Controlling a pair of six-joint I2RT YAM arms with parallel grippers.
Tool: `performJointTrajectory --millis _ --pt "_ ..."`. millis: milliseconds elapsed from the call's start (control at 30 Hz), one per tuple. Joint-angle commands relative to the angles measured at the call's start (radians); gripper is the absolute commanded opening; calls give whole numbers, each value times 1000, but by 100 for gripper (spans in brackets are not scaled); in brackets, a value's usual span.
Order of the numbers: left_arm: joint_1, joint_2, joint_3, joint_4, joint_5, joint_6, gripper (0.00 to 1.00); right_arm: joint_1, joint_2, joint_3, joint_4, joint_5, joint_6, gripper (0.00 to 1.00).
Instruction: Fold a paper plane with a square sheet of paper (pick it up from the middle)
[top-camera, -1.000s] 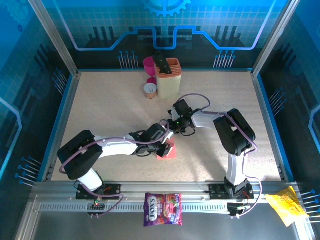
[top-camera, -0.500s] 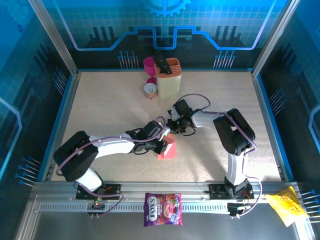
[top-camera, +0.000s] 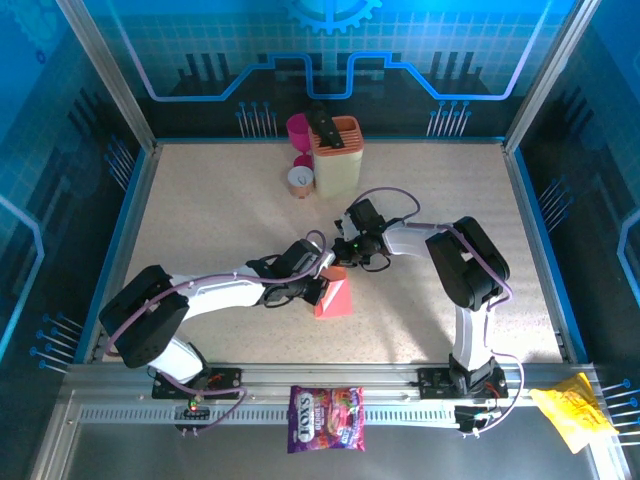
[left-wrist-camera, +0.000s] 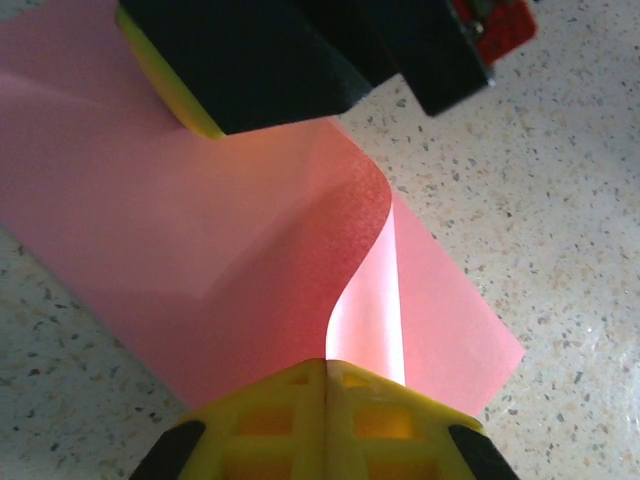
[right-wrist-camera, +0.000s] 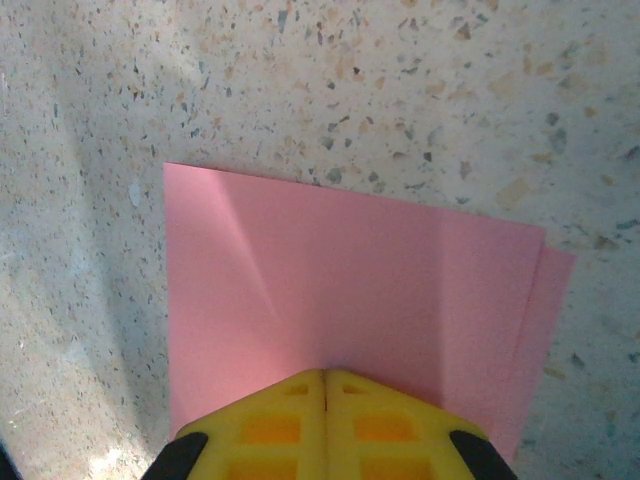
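Observation:
The square sheet of paper (top-camera: 336, 300) lies pink at the table's middle, partly folded over itself. In the left wrist view, one flap of the sheet (left-wrist-camera: 200, 270) curls up off the table into my left gripper (left-wrist-camera: 326, 365), which is shut on its edge. The right gripper's black and yellow fingers (left-wrist-camera: 250, 70) rest on the far part of the sheet. In the right wrist view the paper (right-wrist-camera: 330, 290) lies flat with a lower layer showing at its right edge. My right gripper (right-wrist-camera: 325, 373) is shut, its tips down on the sheet. From above, the left gripper (top-camera: 322, 287) and right gripper (top-camera: 343, 265) meet over the paper.
A cream knife block (top-camera: 337, 160), a magenta cup (top-camera: 298, 127) and a small brown roll (top-camera: 299, 182) stand at the back middle. A purple candy bag (top-camera: 326, 418) and a yellow bag (top-camera: 572, 415) lie on the front rail. Blue walls enclose the table (top-camera: 200, 220).
The left arm's elbow has swung left and its gripper has shifted slightly back-left with the flap. The paper's raised part now shows more as a slanted edge. The right gripper has held still.

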Motion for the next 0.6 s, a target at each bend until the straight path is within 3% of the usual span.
performJointTrajectory --millis 0,567 --pt "6 18 -15 -18 -64 5 0 -1 60 -37 -49 36 -13 0" --pt "6 72 4 -10 -123 -2 0 -1 63 -41 -44 41 -8 0"
